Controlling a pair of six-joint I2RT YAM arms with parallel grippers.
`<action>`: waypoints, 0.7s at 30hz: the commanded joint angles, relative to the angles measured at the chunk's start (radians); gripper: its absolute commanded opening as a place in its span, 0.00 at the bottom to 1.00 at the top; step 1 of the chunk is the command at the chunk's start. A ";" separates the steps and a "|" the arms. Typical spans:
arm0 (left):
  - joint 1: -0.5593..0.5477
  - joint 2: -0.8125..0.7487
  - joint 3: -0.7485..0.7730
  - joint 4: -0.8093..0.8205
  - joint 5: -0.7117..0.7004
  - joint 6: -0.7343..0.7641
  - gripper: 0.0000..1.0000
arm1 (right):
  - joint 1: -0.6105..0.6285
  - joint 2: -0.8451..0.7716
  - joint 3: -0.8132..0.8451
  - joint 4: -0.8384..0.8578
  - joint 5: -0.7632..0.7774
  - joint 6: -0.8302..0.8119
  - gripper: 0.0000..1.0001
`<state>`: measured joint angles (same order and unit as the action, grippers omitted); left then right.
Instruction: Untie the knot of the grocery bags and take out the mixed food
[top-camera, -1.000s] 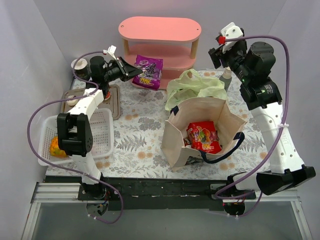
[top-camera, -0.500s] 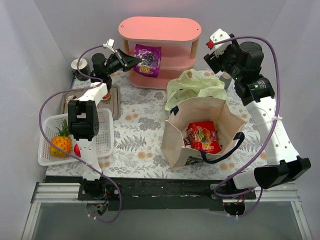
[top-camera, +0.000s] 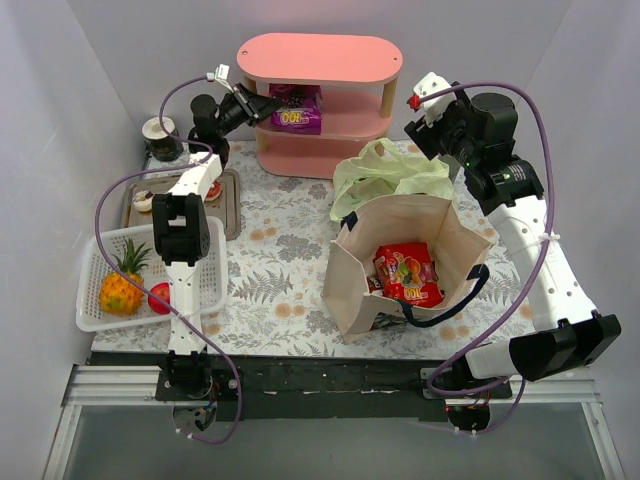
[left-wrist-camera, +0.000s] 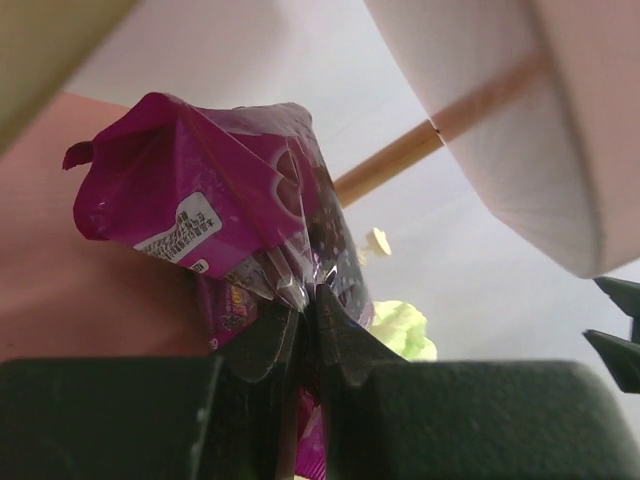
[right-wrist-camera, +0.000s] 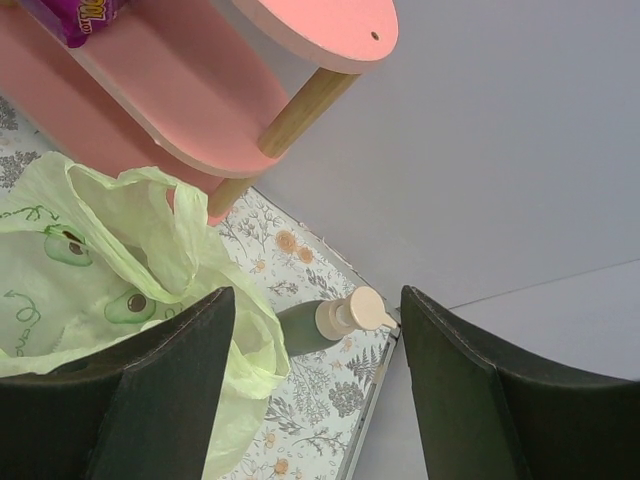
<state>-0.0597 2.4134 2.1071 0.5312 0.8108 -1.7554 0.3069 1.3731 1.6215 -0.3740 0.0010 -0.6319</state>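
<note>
Purple snack packet (left-wrist-camera: 200, 190) is clamped between left fingers (left-wrist-camera: 262, 345); right fingers (right-wrist-camera: 150, 400) hang spread apart.

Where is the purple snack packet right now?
In the top view, the purple snack packet is at the far side, left of centre, just under the top board of the pink shelf, pinched in the left claw.
</note>
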 joint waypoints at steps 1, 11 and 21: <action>0.014 -0.005 0.034 0.010 -0.084 0.102 0.06 | -0.005 -0.034 0.003 0.011 0.007 0.004 0.74; 0.047 -0.026 0.047 -0.030 -0.110 0.214 0.70 | -0.005 -0.052 -0.012 0.004 -0.022 0.006 0.74; 0.096 -0.355 -0.373 -0.011 0.005 0.244 0.86 | -0.005 -0.155 -0.101 0.012 -0.096 0.008 0.77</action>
<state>0.0048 2.2871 1.8538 0.5159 0.7624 -1.5658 0.3069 1.2858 1.5402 -0.3912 -0.0311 -0.6312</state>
